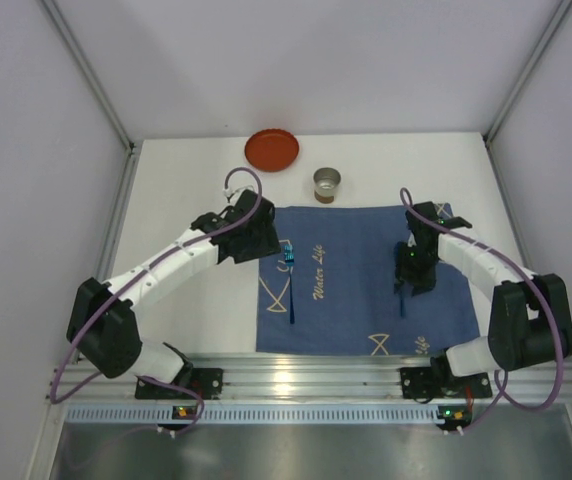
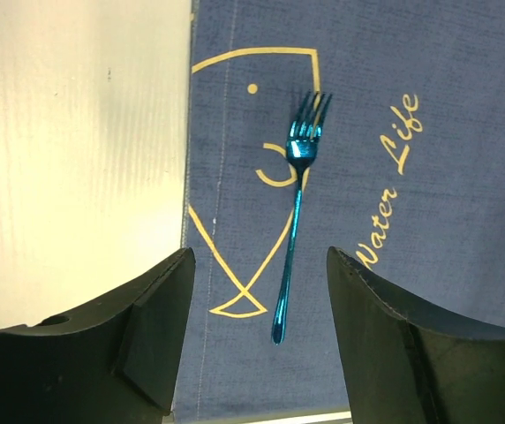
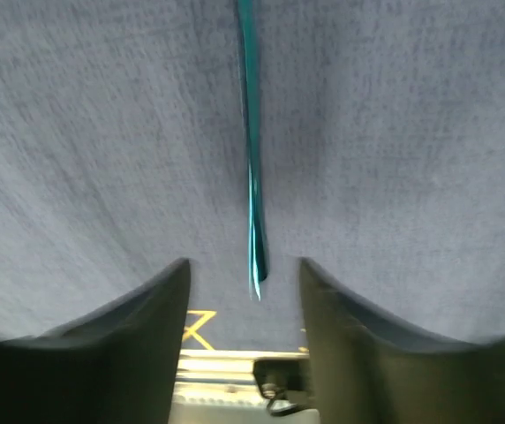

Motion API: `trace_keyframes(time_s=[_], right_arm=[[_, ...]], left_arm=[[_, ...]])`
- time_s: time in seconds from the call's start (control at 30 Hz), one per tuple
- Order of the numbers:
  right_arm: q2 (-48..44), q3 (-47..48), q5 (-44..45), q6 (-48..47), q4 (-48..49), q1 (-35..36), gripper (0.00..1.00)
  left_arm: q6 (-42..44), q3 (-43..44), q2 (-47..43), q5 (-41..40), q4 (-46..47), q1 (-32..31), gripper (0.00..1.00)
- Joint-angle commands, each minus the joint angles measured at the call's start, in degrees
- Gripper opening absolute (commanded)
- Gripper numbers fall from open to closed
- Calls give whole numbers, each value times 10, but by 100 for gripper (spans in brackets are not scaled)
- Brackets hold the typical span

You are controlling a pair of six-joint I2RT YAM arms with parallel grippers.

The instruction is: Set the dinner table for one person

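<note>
The white dinner table (image 1: 181,195) carries a dark blue placemat (image 1: 366,300) with fish drawings. A shiny blue fork (image 1: 291,290) lies on the mat's left part, tines toward the back. In the left wrist view the fork (image 2: 293,208) lies ahead of my left gripper (image 2: 260,296), which is open and empty above the mat near its left edge. My right gripper (image 3: 245,283) is open and low over the mat. A slim blue utensil (image 3: 252,168) lies between its fingertips, and its kind is not clear.
A red plate (image 1: 271,150) sits at the back of the table. A small metal cup (image 1: 327,184) stands just behind the mat. Grey walls close in the table on three sides. An aluminium rail (image 1: 306,375) with the arm bases runs along the near edge.
</note>
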Motion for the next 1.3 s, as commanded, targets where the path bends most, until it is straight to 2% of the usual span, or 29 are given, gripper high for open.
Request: trace_keyframes(time_s=[0.0, 0.07, 0.13, 0.37, 0.77, 0.9, 0.93, 0.97, 1.0, 1.03, 1.17, 1.27], right_arm=[[-9, 38, 29, 8, -52, -9, 57], [-12, 46, 60, 9, -71, -10, 74], [-18, 49, 74, 9, -80, -13, 80], [-29, 68, 88, 0, -85, -14, 82], [-43, 75, 75, -3, -79, -14, 81], [-42, 81, 75, -3, -78, -14, 80], [-40, 86, 75, -4, -77, -14, 80], [-39, 86, 75, -4, -77, -15, 80], [-38, 94, 67, -3, -76, -14, 80], [-37, 99, 55, -4, -72, -14, 79], [-32, 152, -79, -11, -6, -12, 79], [1, 200, -119, -2, 30, -3, 80]], left_arm=[[-9, -15, -18, -11, 10, 7, 66], [-9, -19, -17, -9, 14, 11, 66], [-7, -22, -12, -8, 18, 14, 66], [19, -23, 39, -3, 42, 27, 65], [68, 47, 237, 3, 31, 28, 57], [71, 52, 253, 5, 36, 28, 39], [72, 50, 256, 6, 38, 28, 17], [73, 49, 257, 6, 38, 28, 17], [76, 47, 260, 9, 39, 29, 7], [78, 45, 261, 9, 41, 30, 0], [86, 23, 251, -1, 39, 42, 0], [89, 5, 230, -7, 38, 53, 0]])
